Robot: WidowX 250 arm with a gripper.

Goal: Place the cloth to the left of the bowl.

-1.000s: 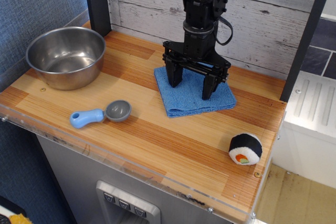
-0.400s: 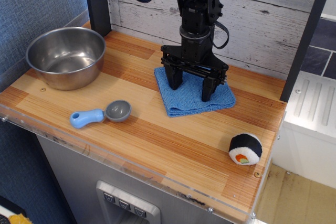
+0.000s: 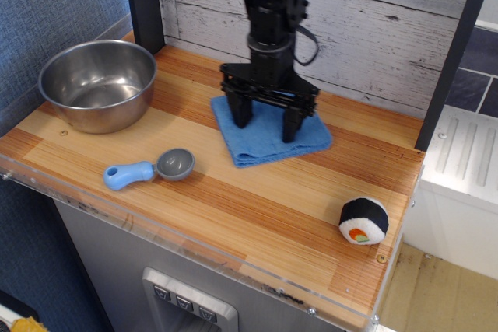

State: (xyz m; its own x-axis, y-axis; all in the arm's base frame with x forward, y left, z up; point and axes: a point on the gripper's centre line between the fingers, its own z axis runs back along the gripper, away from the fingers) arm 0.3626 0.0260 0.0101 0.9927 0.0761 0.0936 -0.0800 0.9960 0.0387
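The blue cloth [image 3: 261, 149] lies flat on the wooden tabletop, right of centre near the back wall. The steel bowl [image 3: 99, 83] stands at the far left, well apart from the cloth. My black gripper [image 3: 265, 128] points straight down over the cloth, jaws spread wide. Both fingertips [image 3: 241, 120] rest on the cloth's top surface, not closed around it. The cloth's back part is hidden behind the gripper.
A small grey scoop with a blue handle [image 3: 149, 169] lies in front, between bowl and cloth. A sushi-roll toy [image 3: 363, 221] sits at the front right. A dark post [image 3: 144, 1] stands behind the bowl. The tabletop [image 3: 257, 207] ends at a clear front edge.
My gripper has moved left with its fingertips on the cloth, and the cloth has slid left with it, closer to the bowl. The jaws stay spread.
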